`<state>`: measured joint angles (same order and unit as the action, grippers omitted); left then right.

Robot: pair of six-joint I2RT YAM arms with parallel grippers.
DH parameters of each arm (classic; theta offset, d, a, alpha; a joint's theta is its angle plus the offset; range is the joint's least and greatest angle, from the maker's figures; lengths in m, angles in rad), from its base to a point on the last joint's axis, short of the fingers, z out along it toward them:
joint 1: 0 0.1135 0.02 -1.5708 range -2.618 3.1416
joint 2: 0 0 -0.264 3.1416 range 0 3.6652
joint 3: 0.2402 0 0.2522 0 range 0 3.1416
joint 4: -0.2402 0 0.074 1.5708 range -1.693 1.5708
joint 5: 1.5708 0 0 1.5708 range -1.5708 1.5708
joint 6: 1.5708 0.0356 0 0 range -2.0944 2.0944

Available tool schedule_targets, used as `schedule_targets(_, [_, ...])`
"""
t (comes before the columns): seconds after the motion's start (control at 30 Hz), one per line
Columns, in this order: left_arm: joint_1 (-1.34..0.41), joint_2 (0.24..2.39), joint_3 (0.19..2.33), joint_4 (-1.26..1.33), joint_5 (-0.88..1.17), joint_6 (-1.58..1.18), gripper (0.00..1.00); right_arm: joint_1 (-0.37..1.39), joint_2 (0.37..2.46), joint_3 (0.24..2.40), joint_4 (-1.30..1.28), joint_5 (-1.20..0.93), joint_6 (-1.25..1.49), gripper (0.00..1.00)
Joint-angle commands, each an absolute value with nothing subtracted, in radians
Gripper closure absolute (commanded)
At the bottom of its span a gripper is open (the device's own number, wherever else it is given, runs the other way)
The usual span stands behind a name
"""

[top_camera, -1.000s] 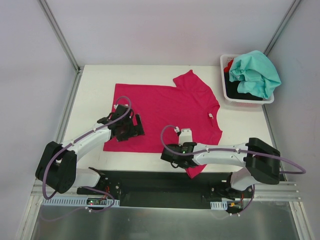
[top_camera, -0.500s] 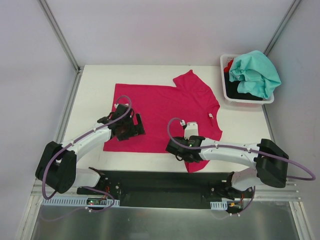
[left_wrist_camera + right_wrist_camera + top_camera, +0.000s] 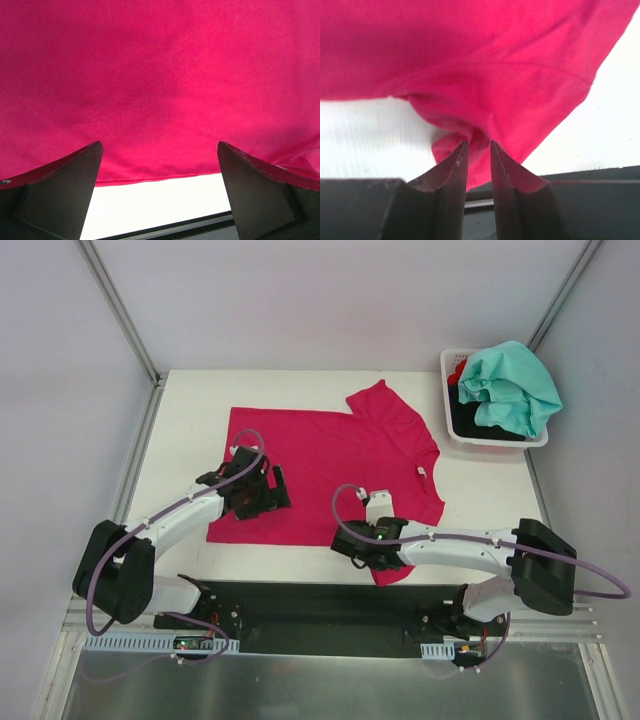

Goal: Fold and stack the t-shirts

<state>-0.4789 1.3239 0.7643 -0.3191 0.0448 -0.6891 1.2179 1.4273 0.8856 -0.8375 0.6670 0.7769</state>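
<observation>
A large magenta-pink t-shirt [image 3: 330, 455] lies spread on the white table, one sleeve at the far side and the other sleeve [image 3: 392, 570] at the near edge. My left gripper [image 3: 262, 495] hovers open over the shirt's near-left hem; in the left wrist view the left gripper [image 3: 160, 150] has its fingers far apart above that hem [image 3: 150, 177]. My right gripper [image 3: 362, 552] sits at the near sleeve. The right wrist view shows the right gripper [image 3: 479, 145] slightly open, with a bunched fold of pink cloth [image 3: 477, 135] at its tips.
A white plastic basket [image 3: 446, 390] stands at the back right, holding a teal-mint t-shirt [image 3: 510, 385] on top of a black one [image 3: 470, 422] and a red one [image 3: 458, 370]. The table's near edge and a black rail [image 3: 320, 605] lie just below the shirt.
My right gripper has shifted slightly right along the near sleeve and its jaws have parted from shut. The left arm has hardly moved.
</observation>
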Motion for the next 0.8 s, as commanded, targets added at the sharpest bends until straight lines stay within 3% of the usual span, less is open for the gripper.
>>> schedule_targets(0.0, [-0.492, 1.339, 0.802, -0.321, 0.040, -0.673, 0.01, 1.279, 1.425, 0.890, -0.853, 0.600, 0.808, 0.73])
schedule_targets(0.23, [-0.499, 1.345, 0.805, -0.319, 0.037, -0.676, 0.01, 1.425, 1.560, 0.976, -0.910, 0.566, 0.871, 0.71])
schedule_targets(0.77, [-0.508, 1.362, 0.813, -0.318, 0.034, -0.680, 0.00, 1.502, 1.712, 1.041, -1.129, 0.641, 0.985, 0.69])
